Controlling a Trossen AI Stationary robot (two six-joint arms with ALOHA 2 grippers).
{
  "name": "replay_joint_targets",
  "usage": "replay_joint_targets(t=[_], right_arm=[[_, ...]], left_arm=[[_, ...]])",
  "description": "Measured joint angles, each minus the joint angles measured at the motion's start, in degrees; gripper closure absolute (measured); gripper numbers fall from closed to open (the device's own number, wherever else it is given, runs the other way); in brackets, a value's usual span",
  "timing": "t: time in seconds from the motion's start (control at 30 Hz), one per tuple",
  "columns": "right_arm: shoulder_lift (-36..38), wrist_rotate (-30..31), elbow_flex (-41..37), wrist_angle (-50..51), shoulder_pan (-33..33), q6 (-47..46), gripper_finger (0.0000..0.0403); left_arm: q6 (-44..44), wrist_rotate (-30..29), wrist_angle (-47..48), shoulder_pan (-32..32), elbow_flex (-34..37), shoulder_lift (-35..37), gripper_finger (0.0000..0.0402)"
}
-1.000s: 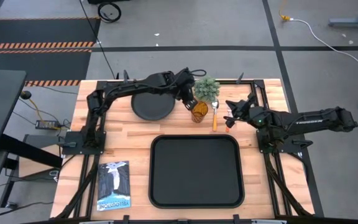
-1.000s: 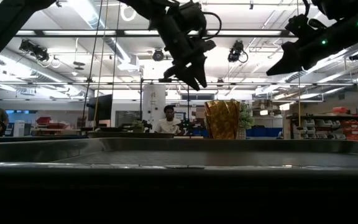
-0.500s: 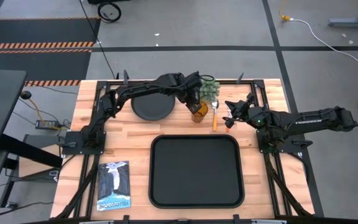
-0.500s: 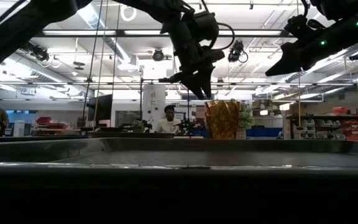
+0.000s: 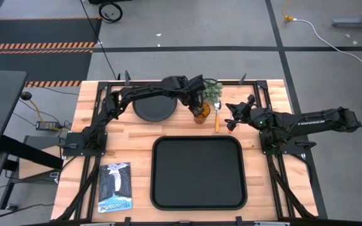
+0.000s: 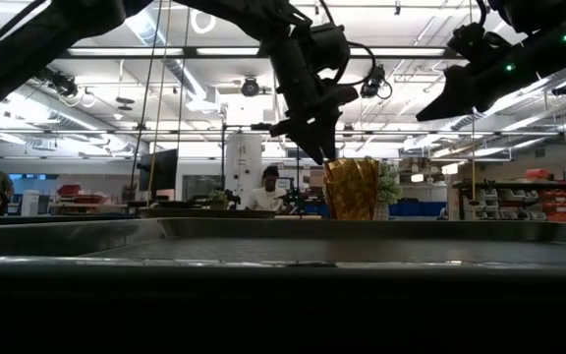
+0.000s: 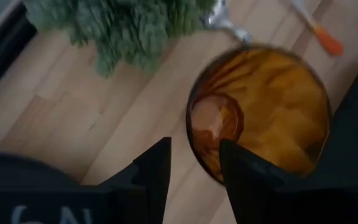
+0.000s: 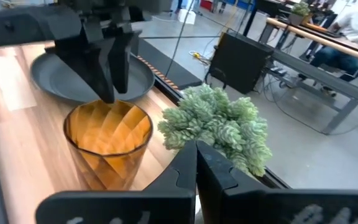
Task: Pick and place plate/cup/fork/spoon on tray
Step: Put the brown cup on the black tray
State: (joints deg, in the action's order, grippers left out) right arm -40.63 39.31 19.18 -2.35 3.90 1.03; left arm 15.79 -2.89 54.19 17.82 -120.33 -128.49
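Note:
The amber cup stands upright on the wooden table between the black plate and the spoon. My left gripper is open by a narrow gap at the cup's rim on the plate's side. One finger is over the cup's inside and the other finger is outside. My right gripper is shut and raised beside the spoon. An orange end below it seems to be the fork's. The black tray lies nearer. My left gripper comes at the cup from above, slanting from the table's left, its fingertips level with the cup's rim. I cannot tell whether they touch the rim.
A small green potted plant stands right behind the cup, close to my left gripper. A booklet lies at the table's near left. Bare wood shows between the cup and the tray.
My left gripper has gone down, from the gap between plate and cup to the cup's rim. The cup has stayed in place.

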Motion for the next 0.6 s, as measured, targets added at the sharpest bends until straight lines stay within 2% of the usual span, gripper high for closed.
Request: replay_joint_targets(t=[0.6], right_arm=[[-3.75,-0.50,0.00,-1.88,-0.02,-0.86,0.0397]], left_arm=[[-1.29,-0.95,0.06,-0.03,-0.04,-0.95,0.0260]])
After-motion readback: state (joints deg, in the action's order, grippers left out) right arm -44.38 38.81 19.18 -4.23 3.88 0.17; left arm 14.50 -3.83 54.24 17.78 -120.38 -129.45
